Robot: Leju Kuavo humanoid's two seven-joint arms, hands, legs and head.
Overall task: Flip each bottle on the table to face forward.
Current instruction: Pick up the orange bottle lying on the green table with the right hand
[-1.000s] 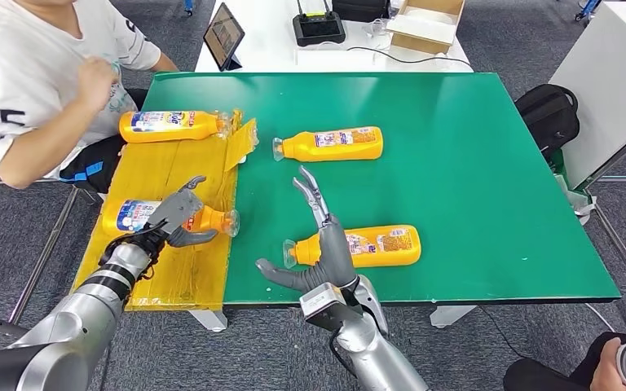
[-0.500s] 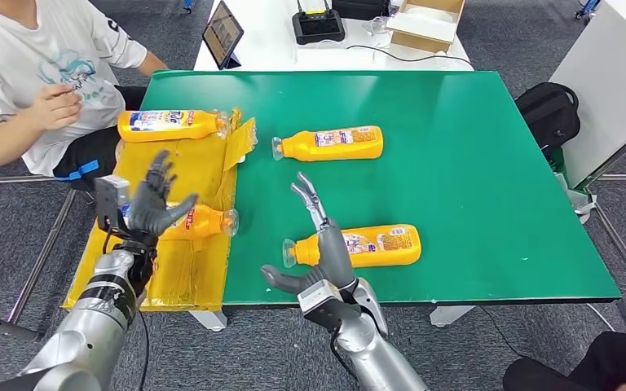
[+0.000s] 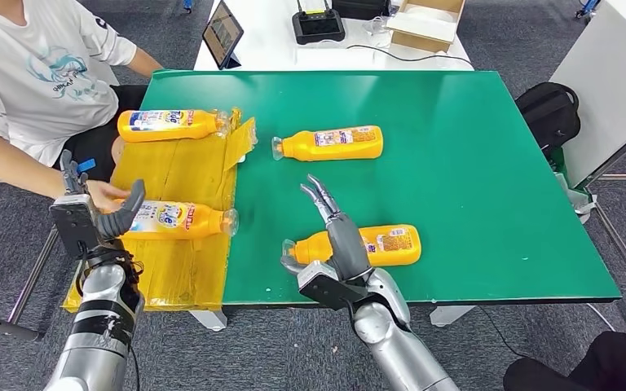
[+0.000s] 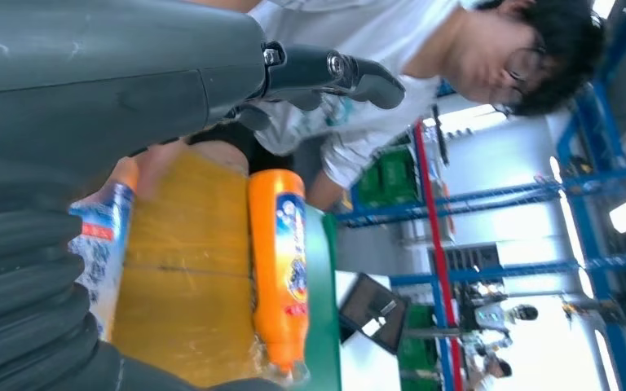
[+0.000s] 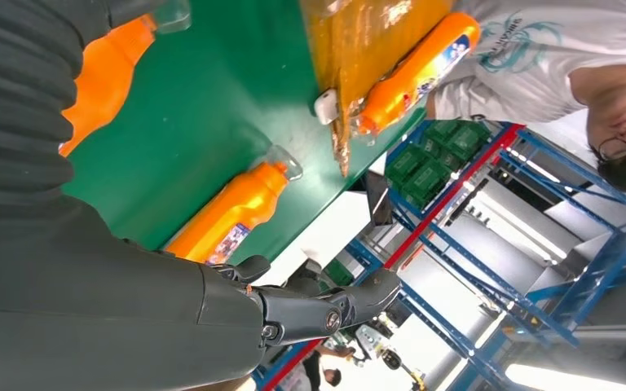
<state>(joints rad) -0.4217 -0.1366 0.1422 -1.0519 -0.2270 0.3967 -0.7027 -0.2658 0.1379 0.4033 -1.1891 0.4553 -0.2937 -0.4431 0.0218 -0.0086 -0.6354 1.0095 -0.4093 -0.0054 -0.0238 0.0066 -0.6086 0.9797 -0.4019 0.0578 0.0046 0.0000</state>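
1. On the green table (image 3: 473, 163) four orange bottles lie on their sides; two rest on the yellow sheet (image 3: 181, 175) covering the table's left end, necks toward the robot's right, two on bare green, necks toward its left.
2. Near the front edge, the right hand (image 3: 336, 244) rests over the neck end of the nearest bottle (image 3: 371, 245), fingers stretched forward and apart, closed on nothing. It seems placed there so it can roll that bottle label-up.
3. Beside the sheet's outer edge, the left hand (image 3: 90, 212) is raised, fingers spread and empty, next to the base of the front sheet bottle (image 3: 175, 220) without gripping it. That bottle's blue label faces up, so it looks already turned.
4. A person's hand (image 3: 106, 194) reaches in at that bottle's base, which may be why the left hand holds clear.
5. Farther back, the rear sheet bottle (image 3: 169, 125) and the middle bottle (image 3: 332, 143) lie well apart from both hands.
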